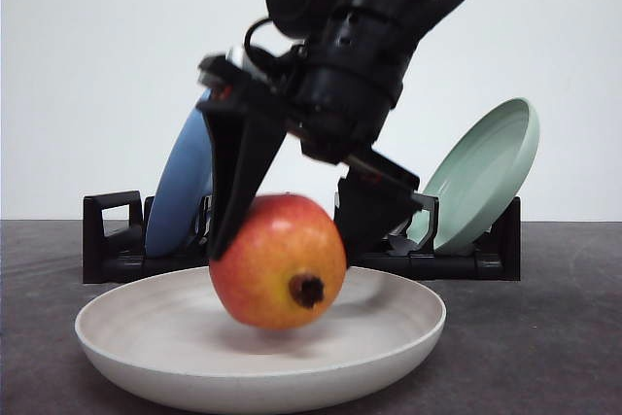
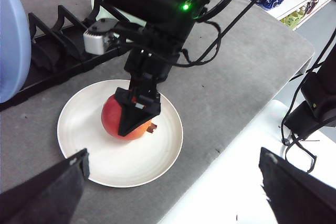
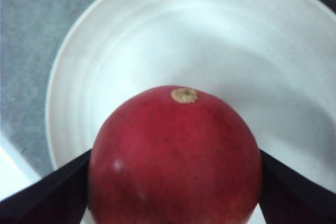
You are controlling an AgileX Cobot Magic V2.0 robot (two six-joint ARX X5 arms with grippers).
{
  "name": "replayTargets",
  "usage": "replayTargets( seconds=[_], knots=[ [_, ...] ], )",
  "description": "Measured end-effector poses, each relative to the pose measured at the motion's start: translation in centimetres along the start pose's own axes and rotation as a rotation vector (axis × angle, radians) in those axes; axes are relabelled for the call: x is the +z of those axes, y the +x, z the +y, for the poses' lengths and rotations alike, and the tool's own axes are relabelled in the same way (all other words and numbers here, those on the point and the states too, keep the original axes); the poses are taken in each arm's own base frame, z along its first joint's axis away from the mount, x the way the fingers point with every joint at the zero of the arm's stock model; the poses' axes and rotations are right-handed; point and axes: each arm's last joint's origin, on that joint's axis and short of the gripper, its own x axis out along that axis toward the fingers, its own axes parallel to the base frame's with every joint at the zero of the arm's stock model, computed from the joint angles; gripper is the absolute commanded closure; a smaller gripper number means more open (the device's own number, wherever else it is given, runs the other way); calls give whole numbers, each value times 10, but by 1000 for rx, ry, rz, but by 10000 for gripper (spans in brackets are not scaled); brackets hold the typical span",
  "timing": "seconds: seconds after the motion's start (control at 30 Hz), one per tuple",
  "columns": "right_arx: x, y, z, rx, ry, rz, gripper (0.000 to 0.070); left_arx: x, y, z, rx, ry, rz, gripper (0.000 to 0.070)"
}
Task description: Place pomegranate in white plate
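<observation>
In the front view, my right tool (image 1: 287, 230) was clamped on the pomegranate (image 1: 278, 261), one finger on each side of it. The fruit was inside the white plate (image 1: 175, 362), at the bottom or a little above it; I could not tell if it touched. Its dark crown pointed toward the camera and slightly down. The plate lay near the front edge of the tabletop (image 1: 544, 337), and behind it a black rack (image 1: 112, 240) held the blue plate (image 1: 180, 191) and the pale green plate (image 1: 481, 172) on their edges.

In the left wrist view, the left tool (image 2: 173, 182) hung aside with its fingers wide apart and nothing between them. From there I saw the pomegranate (image 2: 113, 119) near the middle of the white plate (image 2: 157, 150), with the right tool (image 2: 135, 116) coming down over it.

In the right wrist view, the pomegranate (image 3: 176, 156) sat between the two fingers (image 3: 47, 198), touching both at its widest part, with the white plate (image 3: 105, 51) under it.

I judged the fruit rather heavy for its size, hard, smooth and round. It could slip or roll, so a hold across the widest part seemed right to me.
</observation>
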Motion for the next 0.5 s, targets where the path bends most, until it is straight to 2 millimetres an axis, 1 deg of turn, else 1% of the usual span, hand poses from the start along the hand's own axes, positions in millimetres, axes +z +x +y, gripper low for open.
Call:
replayTargets(
  seconds=[0.07, 0.1, 0.13, 0.23, 0.27, 0.3, 0.33, 0.5],
  knots=[
    [0, 2, -1, -5, 7, 4, 255, 0, 0, 0, 0, 0, 0, 80],
    [0, 2, -1, -7, 9, 4, 235, 0, 0, 0, 0, 0, 0, 80],
    [0, 2, -1, -7, 9, 4, 200, 0, 0, 0, 0, 0, 0, 80],
    [0, 2, -1, -7, 9, 4, 55, 0, 0, 0, 0, 0, 0, 80],
    [0, 2, -1, -7, 9, 4, 20, 0, 0, 0, 0, 0, 0, 80],
    [0, 2, -1, -6, 9, 4, 3, 0, 0, 0, 0, 0, 0, 80],
    [0, 2, -1, -6, 9, 4, 0, 0, 0, 0, 0, 0, 0, 80],
    [1, 2, 0, -3, 4, -2, 0, 0, 0, 0, 0, 1, 0, 80]
  ],
)
